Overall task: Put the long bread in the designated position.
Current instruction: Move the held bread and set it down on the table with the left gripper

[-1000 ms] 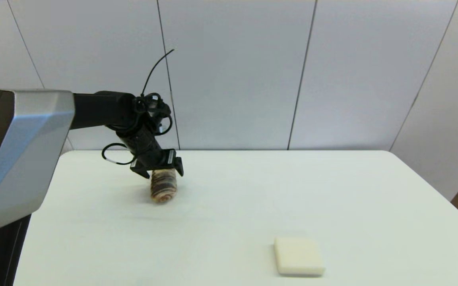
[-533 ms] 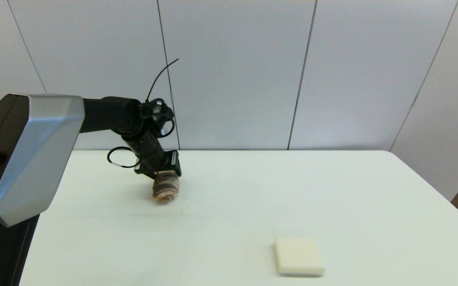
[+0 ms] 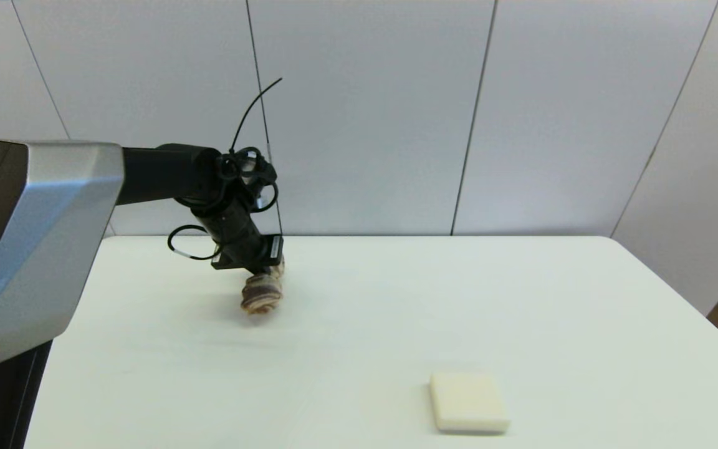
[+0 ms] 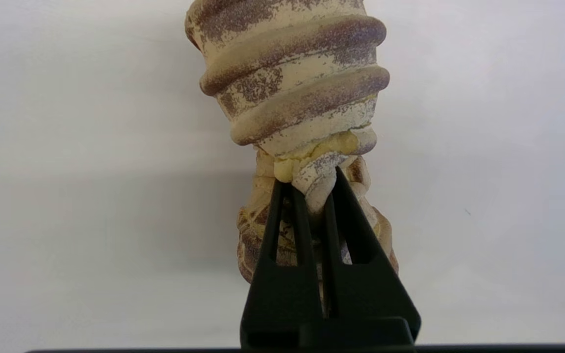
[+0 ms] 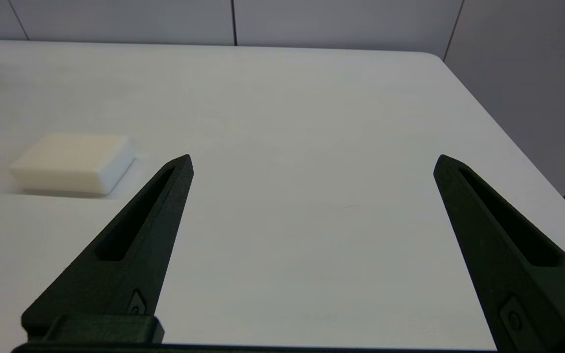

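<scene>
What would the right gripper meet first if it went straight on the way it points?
Probably only bare table: the open right gripper points across it toward the far wall. The white block sits off to one side of that line, though depth is uncertain.

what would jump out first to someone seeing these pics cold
First, the left claw at the table's far left, pinched so tightly on the striped long bread that the loaf is squeezed to a narrow waist. Next, the cream-white square block lying alone near the front edge, with the right claw spread open some way back from it.
</scene>
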